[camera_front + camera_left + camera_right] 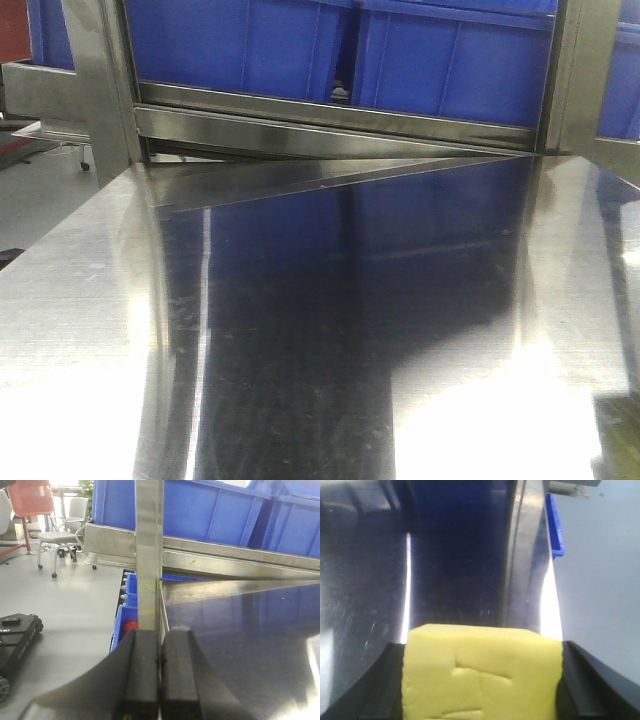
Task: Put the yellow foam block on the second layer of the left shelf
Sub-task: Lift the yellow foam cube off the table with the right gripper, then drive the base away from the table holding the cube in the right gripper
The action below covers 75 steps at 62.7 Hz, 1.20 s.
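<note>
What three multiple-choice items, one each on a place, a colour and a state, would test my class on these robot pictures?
1. Where is the yellow block?
A) held in the right claw
B) inside a bin
C) on the floor

2. What colour are the bins above the steel shelf?
A) red
B) blue
C) green

3. In what state is the left claw?
A) wide open
B) shut, holding nothing
C) shut on a block

Answers:
1 A, since the right wrist view shows the block clamped on both sides.
2 B, since the bin walls are plainly blue in the front view.
3 B, since its two halves meet with nothing between them.
</note>
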Available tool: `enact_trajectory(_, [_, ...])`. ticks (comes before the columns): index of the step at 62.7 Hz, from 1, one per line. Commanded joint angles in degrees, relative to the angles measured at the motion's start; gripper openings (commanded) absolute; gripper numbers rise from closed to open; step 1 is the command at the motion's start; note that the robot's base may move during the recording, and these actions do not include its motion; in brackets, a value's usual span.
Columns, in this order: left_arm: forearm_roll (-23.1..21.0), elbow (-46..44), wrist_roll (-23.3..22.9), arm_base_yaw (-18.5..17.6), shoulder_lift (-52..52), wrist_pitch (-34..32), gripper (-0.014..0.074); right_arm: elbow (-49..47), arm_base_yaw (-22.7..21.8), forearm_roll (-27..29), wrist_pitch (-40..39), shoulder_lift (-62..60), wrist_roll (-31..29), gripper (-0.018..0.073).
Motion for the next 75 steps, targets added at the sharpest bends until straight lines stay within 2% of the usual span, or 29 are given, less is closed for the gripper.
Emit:
enact_trajectory(1, [-0.42,1.58,-0.22,-0.15,-0.76,-4.78,0.0137,1.36,-0.43,-1.66,-3.12,-6.98,-0.13,0.0286])
enact_trajectory(6, [-0.42,1.58,-0.22,-0.15,-0.76,-4.78,0.0137,3.07,-0.43,-2.71,-1.58,-12.74,-0.13,0.0286])
enact_trajectory(21, [-0.42,1.58,-0.22,-0.15,-0.76,-4.78,0.0137,3.38,-0.43,-11.03,3.21,-27.36,-0.13,0.0286])
enact_trajectory(33, [-0.42,1.58,-0.22,-0.15,-0.76,-4.78,0.0137,3.19,-0.43,-11.09,1.75,-32.43,-0.13,0.0286])
enact_trajectory(75, [-0.42,1.58,-0.22,-0.15,-0.76,-4.78,0.0137,3.19,-0.43,-11.09,1.73,-32.61,-0.13,0.0286])
